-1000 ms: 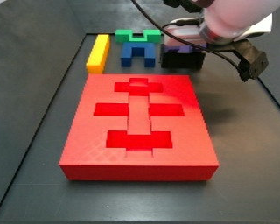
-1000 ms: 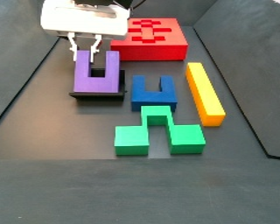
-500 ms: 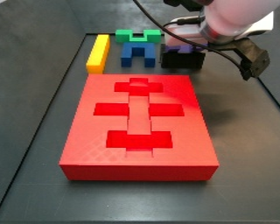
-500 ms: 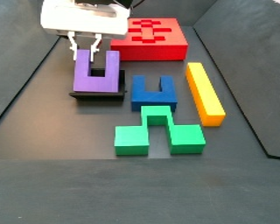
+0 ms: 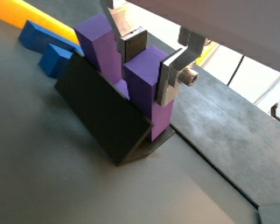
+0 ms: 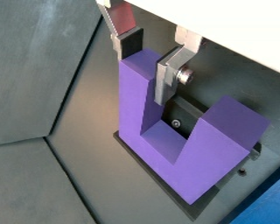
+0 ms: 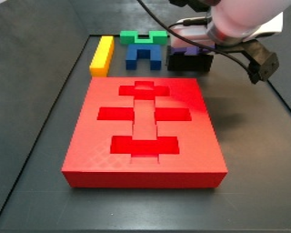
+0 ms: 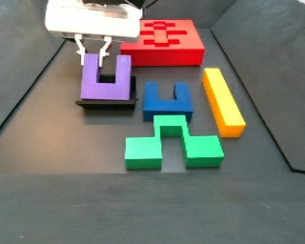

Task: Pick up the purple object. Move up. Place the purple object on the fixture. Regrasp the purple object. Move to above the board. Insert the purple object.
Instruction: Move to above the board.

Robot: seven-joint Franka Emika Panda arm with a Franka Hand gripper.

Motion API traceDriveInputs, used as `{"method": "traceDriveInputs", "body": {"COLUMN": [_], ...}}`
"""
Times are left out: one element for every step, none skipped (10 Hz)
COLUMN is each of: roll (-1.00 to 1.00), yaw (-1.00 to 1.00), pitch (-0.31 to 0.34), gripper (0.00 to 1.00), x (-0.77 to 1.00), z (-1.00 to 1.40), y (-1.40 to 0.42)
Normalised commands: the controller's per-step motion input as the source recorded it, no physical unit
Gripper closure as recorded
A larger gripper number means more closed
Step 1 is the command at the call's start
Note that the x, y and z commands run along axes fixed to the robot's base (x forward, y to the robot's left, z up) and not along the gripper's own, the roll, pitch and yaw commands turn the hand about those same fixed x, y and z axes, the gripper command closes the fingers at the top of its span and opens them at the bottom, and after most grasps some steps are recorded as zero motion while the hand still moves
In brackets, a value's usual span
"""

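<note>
I see my end effector [image 8: 91, 50] down over the fixture [image 8: 107, 103], its silver fingers [image 6: 168, 77] clamped on one prong of the purple object [image 6: 166, 136], which rests in the fixture. The blue block [image 8: 168, 99] sits just beside it, the red board [image 7: 143, 129] well apart on the surface.

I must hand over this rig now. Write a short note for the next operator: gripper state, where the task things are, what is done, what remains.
Gripper: at the fixture, its fingers on either side of one prong of the purple object; whether they press is unclear.
Purple object: leaning on the fixture, prongs pointing toward the board.
Board: on the floor, cut-outs empty.
Done: pick up, lift, place on the fixture.
Left: finish the regrasp, move above the board, insert.
</note>
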Motion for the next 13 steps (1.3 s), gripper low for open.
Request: {"method": "traceDriveInputs", "body": {"roll": [0.0,0.01,-0.03,-0.02,0.0,0.01,-0.01,-0.01,0.01,-1.0,-1.0,-1.0,-1.0], "yaw": [0.0,-0.03,-0.03,-0.01,0.01,0.01,0.01,0.02,0.04,-0.12,-0.12,-0.1,-0.09], "pitch": [0.0,0.037,0.052,0.043,0.066,0.068,0.07,0.073,0.079,0.165,0.161,0.127,0.124], "gripper": [1.0,1.0,1.0,1.0,1.0,1.0,1.0,1.0,1.0,1.0,1.0,1.0,1.0], "x": [0.0,-0.03,-0.06,-0.05,-0.04,-0.03,-0.02,0.0,0.03,-1.27,-1.28,-1.4,-1.4], "z": [1.4,1.4,1.4,1.4,1.4,1.4,1.4,0.76,0.28,0.31,0.3,0.33,0.3], "y": [0.0,-0.01,-0.01,0.01,0.0,-0.02,0.0,-0.01,-0.02,-1.4,-1.4,-1.39,-1.34]}}
